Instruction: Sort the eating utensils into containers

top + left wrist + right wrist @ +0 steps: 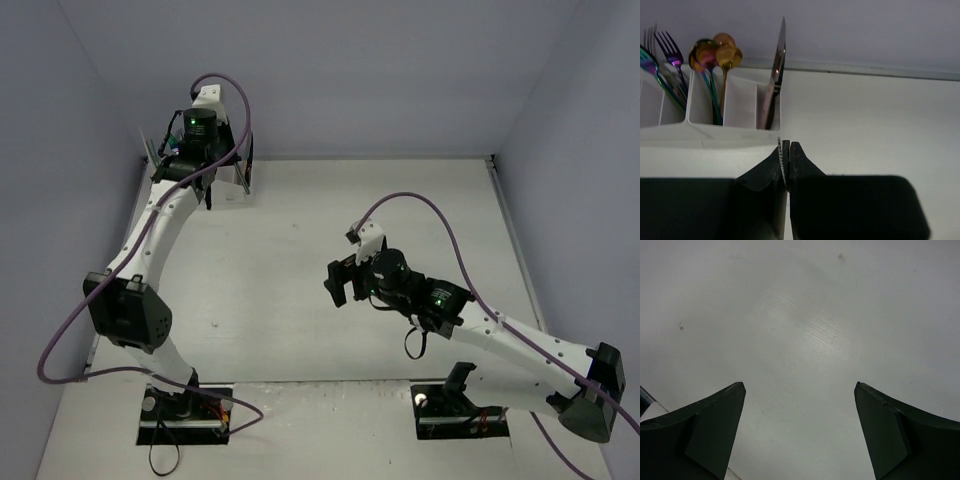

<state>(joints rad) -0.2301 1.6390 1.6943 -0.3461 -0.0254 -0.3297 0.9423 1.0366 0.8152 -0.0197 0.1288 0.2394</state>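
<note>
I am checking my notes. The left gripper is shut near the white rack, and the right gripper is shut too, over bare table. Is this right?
Not quite. The right gripper is open, its jaws wide apart over the table, as the right wrist view shows. The left gripper is indeed shut near the white rack.

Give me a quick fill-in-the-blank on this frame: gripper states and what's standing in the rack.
1. The left gripper, close to the white rack, is ____.
2. The right gripper hangs over the table with its fingers ____.
3. The tallest utensil, in the rack's rightmost compartment in the left wrist view, is a ____.
4. The gold spoons stand with their bowls pointing ____.

Missing words: shut; open; knife; up
</note>
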